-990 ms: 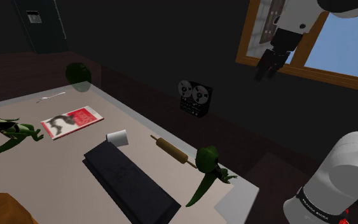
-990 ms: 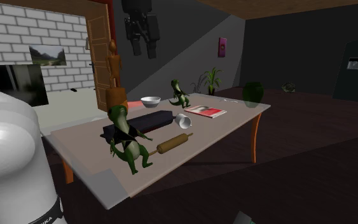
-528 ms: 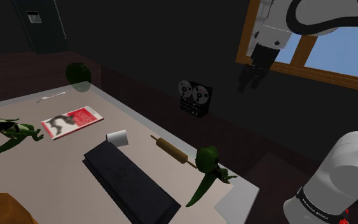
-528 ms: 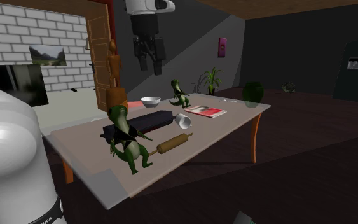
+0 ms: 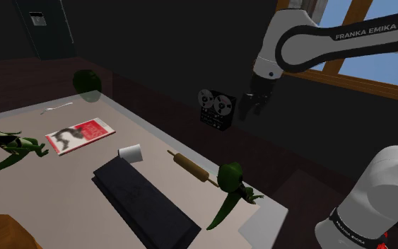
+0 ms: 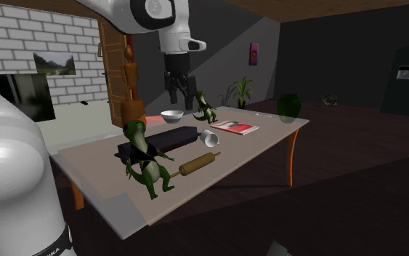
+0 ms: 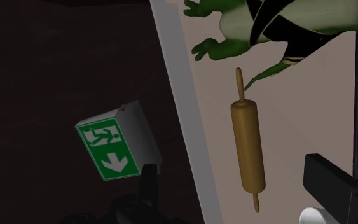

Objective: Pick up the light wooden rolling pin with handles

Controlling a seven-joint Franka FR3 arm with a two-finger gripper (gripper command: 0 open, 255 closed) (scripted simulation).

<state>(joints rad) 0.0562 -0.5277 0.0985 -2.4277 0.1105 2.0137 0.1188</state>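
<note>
Hanging up in the air by the edge of the worktop, the claw is wide open and has nothing in it. So I think the job is only at its start. The claw must go down, close on the rolling pin and lift it, and none of that is done yet.

The rolling pin lies flat on the worktop, close to that edge and well below the claw. It is long and brown, with a thin handle at each end. Its long side runs along the edge. In the wrist view the two fingers stand across it, one on each side, not touching it.

One handle points at the green toy lizard, very close to it. The other points past the white cup, which lies on its side a bit farther off.
</note>
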